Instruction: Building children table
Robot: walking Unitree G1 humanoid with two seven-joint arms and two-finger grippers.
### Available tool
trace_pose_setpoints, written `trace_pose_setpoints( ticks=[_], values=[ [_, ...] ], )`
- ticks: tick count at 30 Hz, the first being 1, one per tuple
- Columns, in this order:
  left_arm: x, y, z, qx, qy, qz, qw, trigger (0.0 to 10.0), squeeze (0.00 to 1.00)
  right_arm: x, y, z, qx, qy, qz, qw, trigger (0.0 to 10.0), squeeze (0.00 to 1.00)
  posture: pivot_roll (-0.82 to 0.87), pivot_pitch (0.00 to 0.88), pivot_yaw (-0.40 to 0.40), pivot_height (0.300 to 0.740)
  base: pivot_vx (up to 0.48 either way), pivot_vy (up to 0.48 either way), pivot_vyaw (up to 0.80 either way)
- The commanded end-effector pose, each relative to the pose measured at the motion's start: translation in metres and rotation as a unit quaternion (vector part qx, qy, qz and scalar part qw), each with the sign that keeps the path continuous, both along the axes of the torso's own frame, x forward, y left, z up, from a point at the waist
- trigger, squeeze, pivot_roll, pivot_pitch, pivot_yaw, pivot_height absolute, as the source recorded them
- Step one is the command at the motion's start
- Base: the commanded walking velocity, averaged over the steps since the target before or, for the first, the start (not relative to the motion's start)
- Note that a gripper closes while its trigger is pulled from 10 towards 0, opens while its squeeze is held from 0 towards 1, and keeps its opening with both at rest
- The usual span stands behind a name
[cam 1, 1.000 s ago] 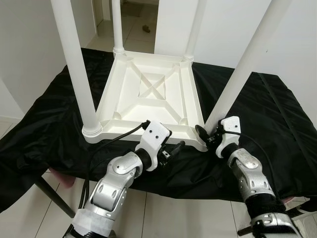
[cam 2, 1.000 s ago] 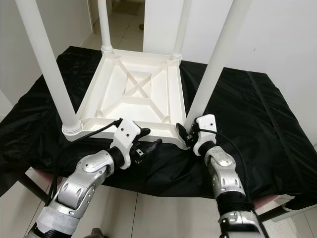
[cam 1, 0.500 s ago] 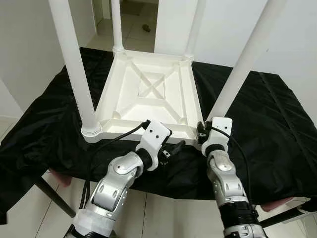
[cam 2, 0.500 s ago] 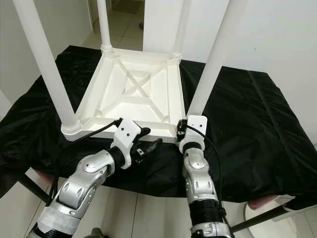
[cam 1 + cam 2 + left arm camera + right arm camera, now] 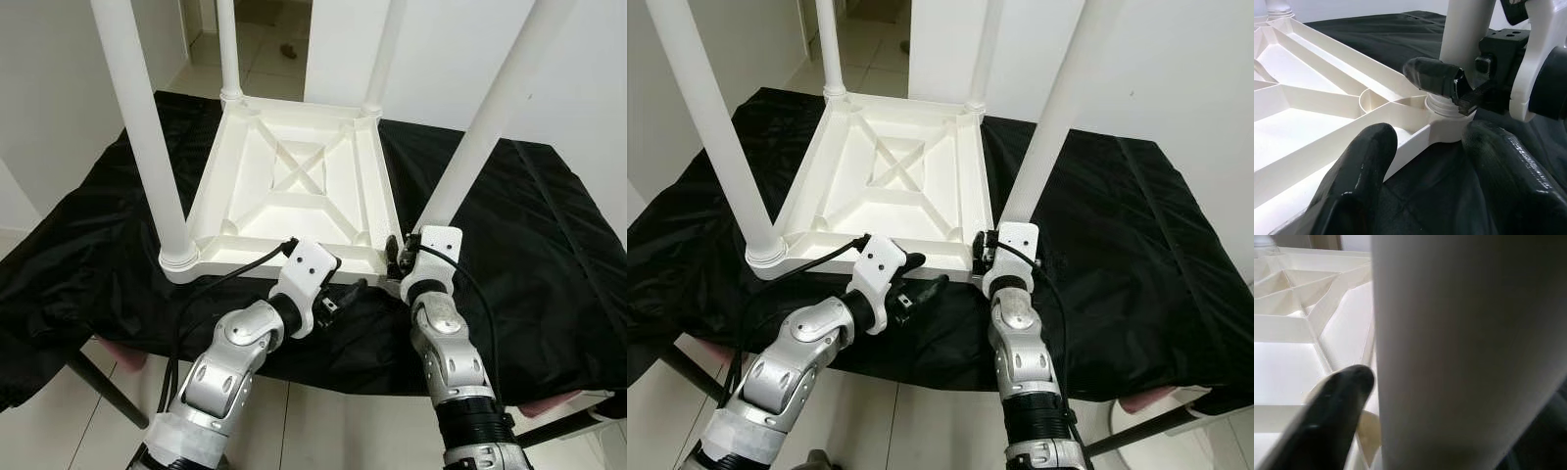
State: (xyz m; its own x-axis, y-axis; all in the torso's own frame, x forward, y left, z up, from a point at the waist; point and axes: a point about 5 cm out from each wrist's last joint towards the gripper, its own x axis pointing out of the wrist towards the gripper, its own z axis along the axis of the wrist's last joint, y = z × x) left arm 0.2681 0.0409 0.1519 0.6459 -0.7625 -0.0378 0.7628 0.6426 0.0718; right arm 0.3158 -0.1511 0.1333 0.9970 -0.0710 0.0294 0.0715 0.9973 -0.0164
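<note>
The left end effector (image 5: 343, 294) sits at the near edge of the black cloth (image 5: 529, 245), its two fingers (image 5: 1359, 161) spread apart. They point at the near right corner of the white children table (image 5: 294, 186) and hold nothing. Black cloth shows between the fingers and the white rim.

The right end effector (image 5: 395, 259) is at that same corner. Its fingers are open around the bottom of the near right leg (image 5: 480, 127), right where the leg goes into its socket (image 5: 1442, 105).

The children table lies upside down on the cloth-covered table, and all four legs stick up. The near left leg (image 5: 147, 137) stands at the front left corner. There is wide bare cloth on the right side and some on the left. Past the far edge is a tiled floor (image 5: 260, 44) and white walls.
</note>
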Motion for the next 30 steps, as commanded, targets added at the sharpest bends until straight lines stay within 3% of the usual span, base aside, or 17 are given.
trace_pose_setpoints(
  ticks=[1, 2, 3, 4, 8, 10, 18, 23, 24, 25, 27, 28, 30],
  values=[
    [0.001, 0.001, -0.001, 0.005, -0.002, 0.021, 1.0, 10.0, 0.0, 0.001, -0.003, 0.001, 0.006, -0.008, 0.028, 1.0, 10.0, 1.0, 0.04, 0.0, -0.067, 0.74, 0.0, 0.0, 0.0],
    [0.001, 0.001, -0.001, 0.005, -0.002, 0.021, 1.0, 10.0, 0.0, 0.001, -0.003, 0.001, 0.006, -0.008, 0.028, 1.0, 10.0, 1.0, 0.04, 0.0, -0.067, 0.74, 0.0, 0.0, 0.0],
    [0.001, 0.0, 0.0, 0.005, -0.003, 0.02, 1.0, 10.0, 0.0, 0.0, -0.004, -0.003, 0.001, -0.004, 0.07, 0.998, 10.0, 1.0, 0.04, 0.0, -0.068, 0.74, 0.0, 0.0, 0.0],
    [0.001, 0.0, 0.0, 0.005, -0.003, 0.02, 1.0, 10.0, 0.0, 0.0, -0.005, -0.006, -0.005, 0.003, 0.112, 0.994, 10.0, 0.0, 0.04, 0.0, -0.068, 0.74, 0.0, 0.0, 0.0],
    [0.001, -0.001, 0.0, 0.005, -0.003, 0.018, 1.0, 10.0, 0.0, -0.001, -0.013, -0.01, -0.008, 0.012, 0.167, 0.986, 10.0, 0.0, 0.04, 0.0, -0.065, 0.74, 0.0, 0.0, 0.0],
    [0.002, -0.001, 0.001, 0.006, -0.004, 0.017, 1.0, 10.0, 0.0, 0.003, -0.028, -0.009, -0.049, 0.015, 0.209, 0.977, 10.0, 0.0, 0.04, 0.0, -0.06, 0.74, 0.0, 0.0, 0.0],
    [0.004, 0.002, 0.002, 0.007, -0.006, 0.02, 1.0, 10.0, 0.0, 0.013, -0.044, -0.005, -0.099, 0.008, 0.241, 0.965, 10.0, 0.0, 0.04, 0.0, -0.05, 0.74, 0.0, 0.0, 0.0],
    [0.005, 0.002, 0.002, 0.008, -0.006, 0.02, 1.0, 10.0, 0.0, 0.02, -0.049, -0.002, -0.098, 0.005, 0.263, 0.96, 10.0, 0.0, 0.05, 0.0, -0.049, 0.74, 0.0, 0.0, 0.0],
    [0.005, 0.003, 0.003, 0.008, -0.006, 0.02, 1.0, 10.0, 0.0, 0.021, -0.048, -0.002, -0.085, 0.008, 0.279, 0.956, 0.0, 0.0, 0.05, 0.0, -0.045, 0.74, 0.0, 0.0, 0.0],
    [0.005, 0.003, 0.003, 0.009, -0.007, 0.021, 1.0, 10.0, 0.0, 0.022, -0.048, -0.002, -0.085, 0.009, 0.287, 0.954, 0.0, 0.24, 0.05, 0.0, -0.044, 0.74, 0.0, 0.0, 0.0],
    [0.006, 0.003, 0.004, 0.009, -0.007, 0.021, 1.0, 10.0, 0.0, 0.023, -0.047, -0.003, -0.086, 0.01, 0.292, 0.952, 0.0, 0.24, 0.05, 0.0, -0.044, 0.74, 0.0, 0.0, 0.0],
    [0.005, 0.004, 0.004, 0.01, -0.008, 0.021, 1.0, 10.0, 0.0, 0.022, -0.047, -0.004, -0.081, 0.015, 0.298, 0.951, 0.0, 0.45, 0.06, 0.0, -0.04, 0.74, 0.0, 0.0, 0.0],
    [0.005, 0.004, 0.004, 0.011, -0.008, 0.021, 1.0, 10.0, 0.0, 0.023, -0.046, -0.006, -0.077, 0.018, 0.303, 0.95, 0.0, 0.45, 0.06, 0.0, -0.04, 0.74, 0.0, 0.0, 0.0]
  ],
)
